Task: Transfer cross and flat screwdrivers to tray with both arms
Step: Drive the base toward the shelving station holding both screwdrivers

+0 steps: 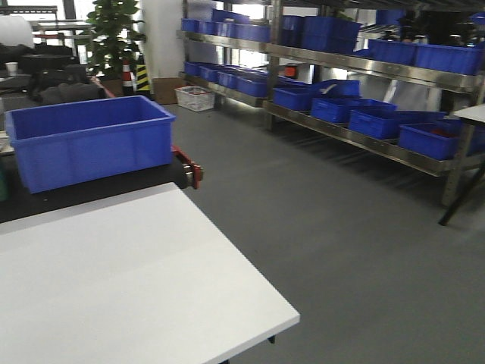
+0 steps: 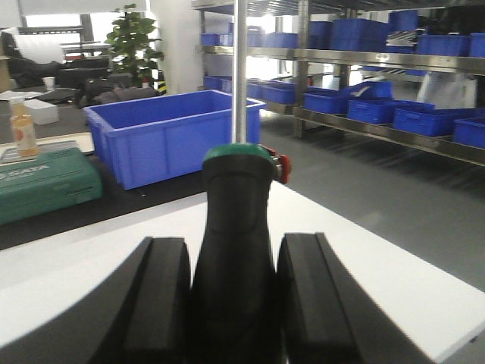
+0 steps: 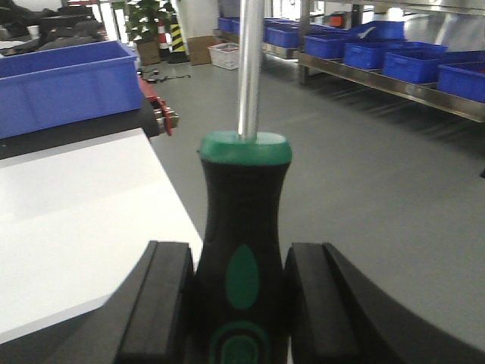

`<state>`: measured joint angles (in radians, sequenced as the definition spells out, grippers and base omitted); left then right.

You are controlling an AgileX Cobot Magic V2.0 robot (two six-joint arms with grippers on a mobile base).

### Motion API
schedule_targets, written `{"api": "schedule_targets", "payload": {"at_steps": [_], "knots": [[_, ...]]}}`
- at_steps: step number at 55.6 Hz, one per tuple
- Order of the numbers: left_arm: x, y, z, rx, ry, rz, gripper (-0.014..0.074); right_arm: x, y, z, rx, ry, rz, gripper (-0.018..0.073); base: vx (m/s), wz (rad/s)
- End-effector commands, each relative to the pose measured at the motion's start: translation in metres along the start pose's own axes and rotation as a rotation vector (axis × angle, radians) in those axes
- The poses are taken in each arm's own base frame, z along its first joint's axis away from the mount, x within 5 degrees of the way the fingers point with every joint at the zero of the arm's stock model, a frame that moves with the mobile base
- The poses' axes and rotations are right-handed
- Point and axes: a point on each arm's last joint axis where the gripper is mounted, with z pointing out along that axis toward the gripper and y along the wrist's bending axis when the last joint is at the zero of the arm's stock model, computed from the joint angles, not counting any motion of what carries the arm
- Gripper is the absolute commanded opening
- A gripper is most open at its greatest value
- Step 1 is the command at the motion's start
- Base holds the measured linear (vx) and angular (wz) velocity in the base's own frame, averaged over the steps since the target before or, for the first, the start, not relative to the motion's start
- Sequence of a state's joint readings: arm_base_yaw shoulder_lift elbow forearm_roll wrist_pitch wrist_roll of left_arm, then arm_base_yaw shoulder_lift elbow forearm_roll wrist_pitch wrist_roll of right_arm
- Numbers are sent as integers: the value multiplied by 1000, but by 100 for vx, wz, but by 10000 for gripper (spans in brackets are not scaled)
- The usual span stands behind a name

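In the left wrist view a screwdriver (image 2: pixel 236 227) with a black handle, green collar and bright metal shaft stands upright between the black fingers; my left gripper (image 2: pixel 233 296) is shut on its handle. In the right wrist view a second screwdriver (image 3: pixel 242 227), black with green oval marks, points up the same way, and my right gripper (image 3: pixel 239 303) is shut on it. Both are held higher than the white table (image 1: pixel 114 280). Which one is cross or flat cannot be told. The tray is out of view, and neither gripper shows in the front view.
A deep blue bin (image 1: pixel 87 136) stands on the dark bench behind the white table. A green tool case (image 2: pixel 45 182) and an orange bottle (image 2: pixel 23 125) lie to its left. Metal shelving (image 1: pixel 356 83) with several blue bins lines the right wall across grey floor.
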<state>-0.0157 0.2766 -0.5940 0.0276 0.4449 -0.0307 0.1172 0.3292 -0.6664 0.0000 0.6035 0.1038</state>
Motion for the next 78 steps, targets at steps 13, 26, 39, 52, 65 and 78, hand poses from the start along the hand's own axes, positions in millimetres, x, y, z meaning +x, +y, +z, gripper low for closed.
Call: {"api": "schedule_targets", "payload": {"at_steps": [13, 26, 39, 52, 65, 78], "knots": [[-18, -1, -2, 11, -123, -8, 3, -16, 1, -1, 0, -103, -11, -8, -13, -57], [-18, -1, -2, 11, -123, -8, 3, -16, 1, -1, 0, -103, -11, -8, -8, -47], [-18, -1, -2, 11, -123, -8, 3, -16, 1, -1, 0, -103, -11, -8, 1, -43], [-18, -1, -2, 11, -123, -8, 3, -16, 1, -1, 0, -103, -11, -8, 13, -57], [-18, -1, -2, 11, -123, -8, 3, -16, 1, -1, 0, -103, -11, -8, 22, -71], [-18, -1, -2, 11, -123, -8, 3, -16, 1, -1, 0, -103, -11, -8, 27, -55]]}}
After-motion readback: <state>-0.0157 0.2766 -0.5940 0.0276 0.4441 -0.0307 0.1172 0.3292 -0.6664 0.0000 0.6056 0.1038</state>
